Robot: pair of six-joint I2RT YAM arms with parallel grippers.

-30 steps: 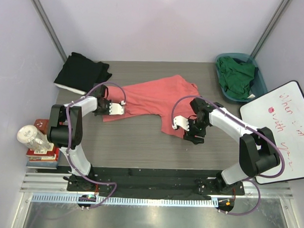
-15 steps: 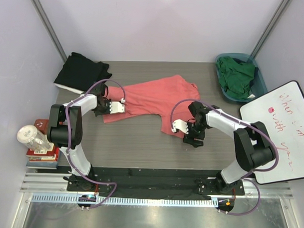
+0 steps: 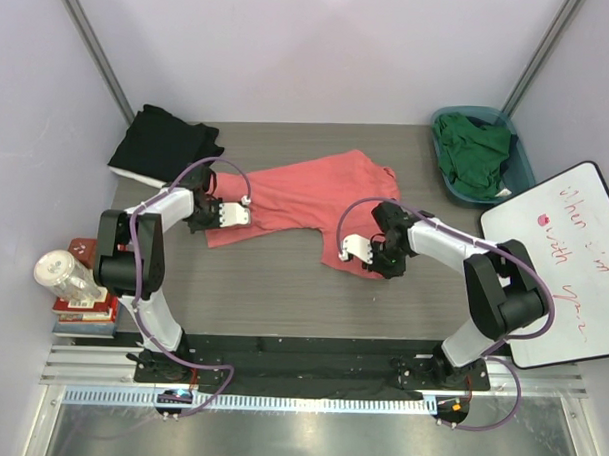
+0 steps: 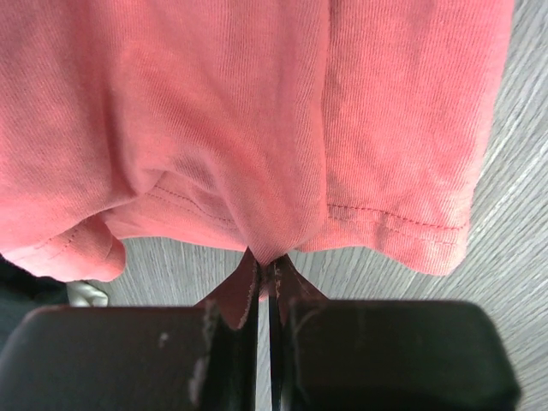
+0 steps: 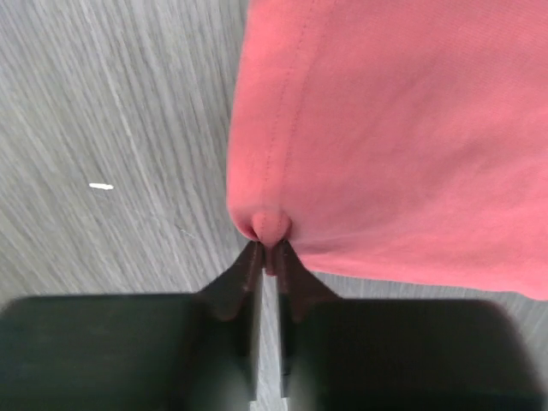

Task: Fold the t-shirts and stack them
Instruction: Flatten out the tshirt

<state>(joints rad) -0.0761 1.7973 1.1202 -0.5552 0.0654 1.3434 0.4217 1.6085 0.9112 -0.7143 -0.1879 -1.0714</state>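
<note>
**Two thin pinches on the pink shirt, either of which can slip**

My left gripper [image 4: 265, 281] is clamped on a small tuck of the pink shirt [image 3: 305, 200] at its left edge, and only a sliver of cloth sits between the fingertips. My right gripper [image 5: 268, 255] is shut the same way on a little nub of cloth at the shirt's near right corner. The shirt lies crumpled and slanted across the middle of the table [image 3: 272, 287], not spread flat. The black shirt [image 3: 165, 145] sits at the far left corner. The green shirt [image 3: 474, 152] is bundled in the basket [image 3: 524, 168] at the far right.

The main risk, as I judge it, is the shallowness of both holds. If I lift or pull quickly, the cotton can slide out of one gripper. The shirt would then swing from the other and land in a heap.

I cannot tell whether each pinch holds one layer or two. A single layer would let the shirt open up and twist as I raise it.

Uneven pulling is the other danger. If one arm leads, the slant gets worse and any fold comes out crooked. Both grippers are also low against the table, so dragging instead of lifting could snag the hem and bunch the cloth underneath.
</note>
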